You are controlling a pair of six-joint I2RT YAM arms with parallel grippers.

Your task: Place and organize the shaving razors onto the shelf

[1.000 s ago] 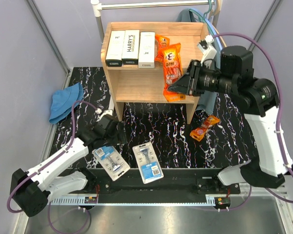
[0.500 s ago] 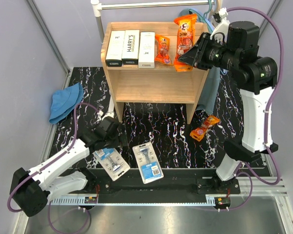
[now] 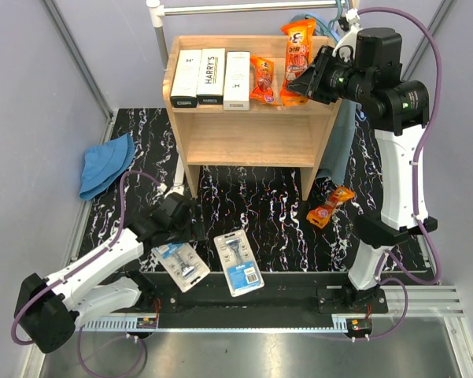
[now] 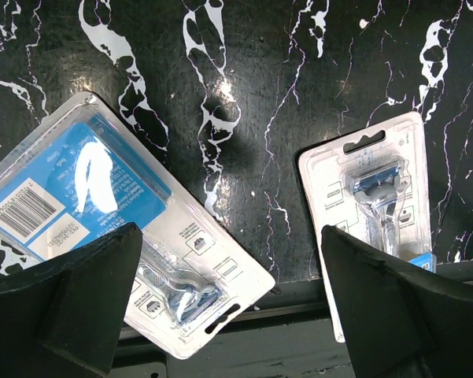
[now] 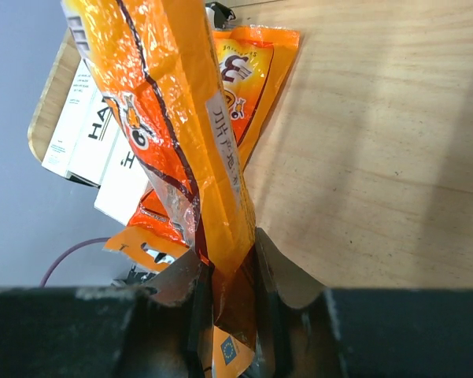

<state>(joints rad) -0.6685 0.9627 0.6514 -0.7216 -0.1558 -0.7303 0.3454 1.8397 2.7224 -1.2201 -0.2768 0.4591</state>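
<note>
The wooden shelf holds three white boxes and an orange pouch on its top tier. My right gripper is shut on a second orange pouch and holds it over the top tier's right part; it also shows in the right wrist view. A third orange pouch lies on the table to the right of the shelf. Two blister cards lie near the front edge. My left gripper is open above them, between the left card and the right card.
A blue cloth hat lies at the table's left edge. A metal clothes rail with a hanging garment stands behind the shelf. The shelf's lower tier holds nothing.
My right gripper has moved the orange pouch from in front of the top tier back to over it. My left gripper has shifted slightly towards the front.
</note>
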